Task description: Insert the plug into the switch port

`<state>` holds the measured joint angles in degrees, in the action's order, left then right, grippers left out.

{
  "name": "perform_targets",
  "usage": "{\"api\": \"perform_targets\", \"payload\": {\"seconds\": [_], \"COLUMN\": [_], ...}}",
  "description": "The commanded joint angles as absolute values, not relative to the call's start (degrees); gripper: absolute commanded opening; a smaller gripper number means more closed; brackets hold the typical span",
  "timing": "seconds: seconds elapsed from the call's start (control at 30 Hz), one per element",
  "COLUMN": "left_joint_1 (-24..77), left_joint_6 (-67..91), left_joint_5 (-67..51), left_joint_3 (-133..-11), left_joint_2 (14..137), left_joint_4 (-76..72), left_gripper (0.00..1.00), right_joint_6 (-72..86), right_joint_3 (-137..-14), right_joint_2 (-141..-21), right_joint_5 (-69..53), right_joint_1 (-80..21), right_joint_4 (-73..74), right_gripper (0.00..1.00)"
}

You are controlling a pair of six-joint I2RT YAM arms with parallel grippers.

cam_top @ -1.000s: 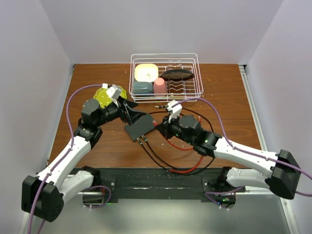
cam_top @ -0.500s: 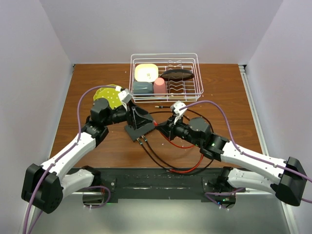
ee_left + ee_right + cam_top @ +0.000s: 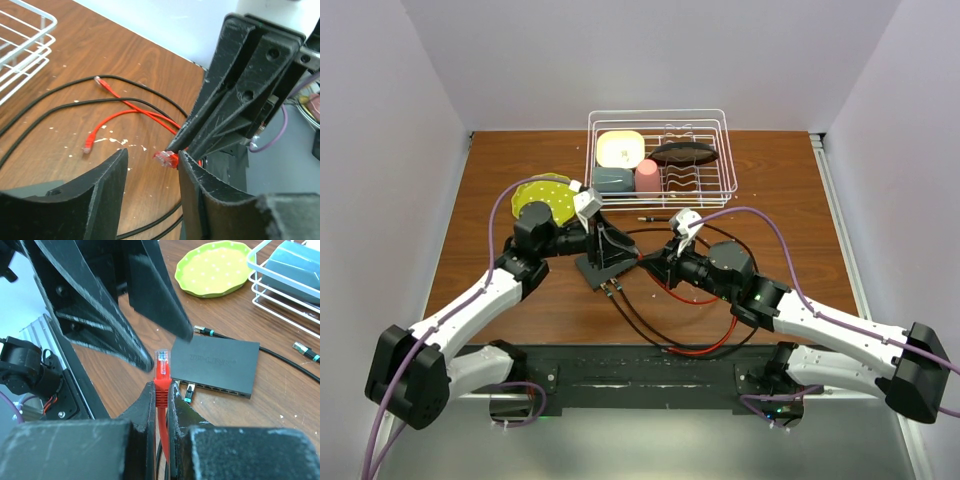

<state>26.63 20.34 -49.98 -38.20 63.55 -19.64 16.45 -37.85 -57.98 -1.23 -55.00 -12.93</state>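
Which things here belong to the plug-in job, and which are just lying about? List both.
For the job:
- switch
- red plug
- right gripper, shut on that plug
- left gripper, open, above the switch

Lying about:
- green plate
- wire rack with its dishes
- black cables
- loose red connector on the table

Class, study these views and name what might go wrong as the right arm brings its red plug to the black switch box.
The open left pincer hangs right beside the red clear-tipped plug held in the shut right pincer, so the two may collide. The flat matte-black switch box looks ungripped; a push might slide it. Black cables already occupy its port edge, so the plug could snag them.
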Motion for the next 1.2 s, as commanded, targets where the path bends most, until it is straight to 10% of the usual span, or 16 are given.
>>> {"api": "perform_targets", "payload": {"seconds": [0.0, 0.3, 0.53, 0.7, 0.8, 1.17], "left_joint_1": [27.4, 27.9, 27.9, 27.9, 27.9, 27.9], "left_joint_6": [19.2, 21.8, 24.3, 24.3, 24.2, 24.3], "left_joint_5": [-53.7, -55.5, -56.3, -56.2, -56.3, -56.4], "left_joint_3": [-39.8, -39.6, -38.4, -38.2, -38.1, -38.4], "left_joint_2": [64.6, 64.8, 64.1, 63.4, 62.8, 61.5], "left_joint_4": [-22.9, -26.7, -30.8, -30.9, -31.0, -30.6], "left_gripper": [0.45, 0.0, 0.0, 0.0, 0.0, 0.0], "right_joint_6": [16.0, 15.9, 16.5, 17.0, 17.2, 16.8], "right_joint_3": [-38.3, -38.9, -39.1, -38.0, -36.2, -35.1], "right_joint_2": [-56.7, -58.3, -58.6, -55.2, -52.7, -52.5], "right_joint_5": [-2.1, -3.6, -3.4, -0.1, 2.1, -2.6], "right_joint_1": [-54.9, -54.9, -54.9, -54.9, -54.8, -54.7], "right_joint_4": [-16.5, -17.1, -16.7, -14.8, -14.7, -15.7], "right_gripper": [0.0, 0.0, 0.03, 0.46, 0.54, 0.42]}}
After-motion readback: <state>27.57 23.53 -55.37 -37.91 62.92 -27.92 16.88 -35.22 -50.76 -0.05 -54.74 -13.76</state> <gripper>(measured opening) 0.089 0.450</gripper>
